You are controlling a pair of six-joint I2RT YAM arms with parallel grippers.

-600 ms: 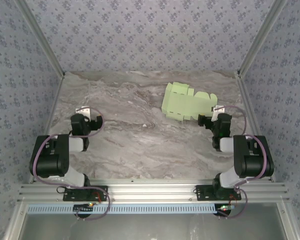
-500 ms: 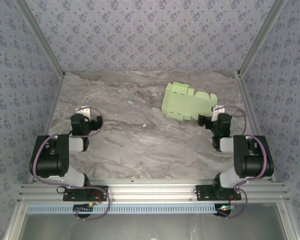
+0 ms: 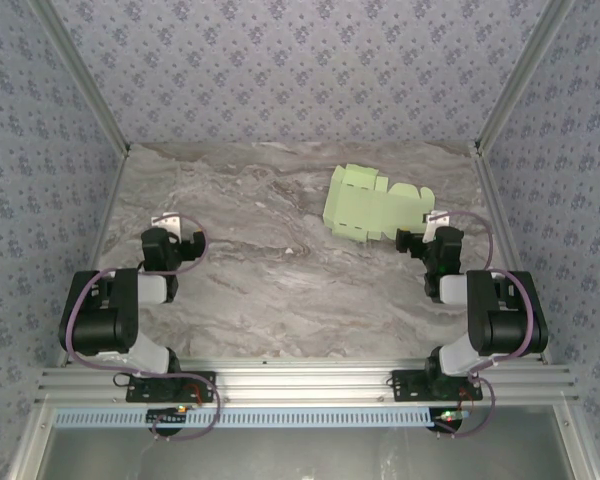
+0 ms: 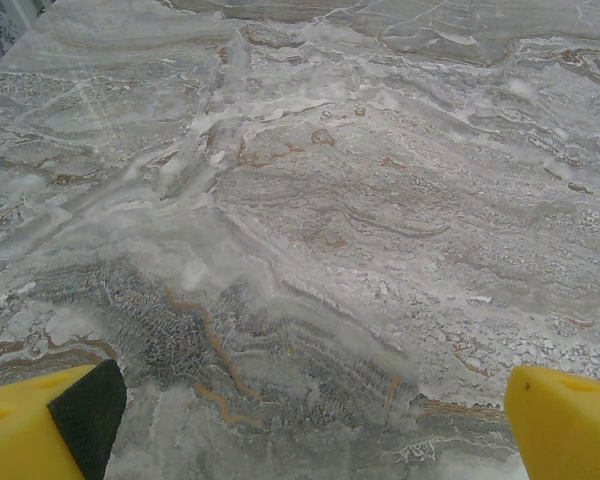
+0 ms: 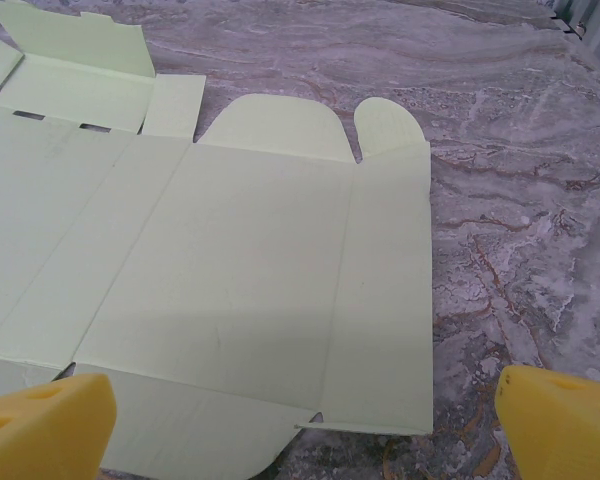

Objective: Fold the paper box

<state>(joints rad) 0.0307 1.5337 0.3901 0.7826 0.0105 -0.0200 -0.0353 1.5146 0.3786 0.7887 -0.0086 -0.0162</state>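
Observation:
The paper box [image 3: 372,209] is a pale light-green flat card with tabs and crease lines, lying unfolded on the marble table at the back right. In the right wrist view the paper box [image 5: 210,270] spreads across the left and middle, its near edge just ahead of the yellow fingertips [image 5: 555,425]. My right gripper [image 3: 417,240] is open, low over the table at the card's near right corner, with nothing between its jaws. My left gripper [image 3: 170,245] is open over bare marble at the left, far from the card, its yellow fingertips [image 4: 40,425] wide apart.
The marble table [image 3: 270,280] is closed in by patterned walls at the back and both sides. An aluminium rail [image 3: 300,385] runs along the near edge, carrying both arm bases.

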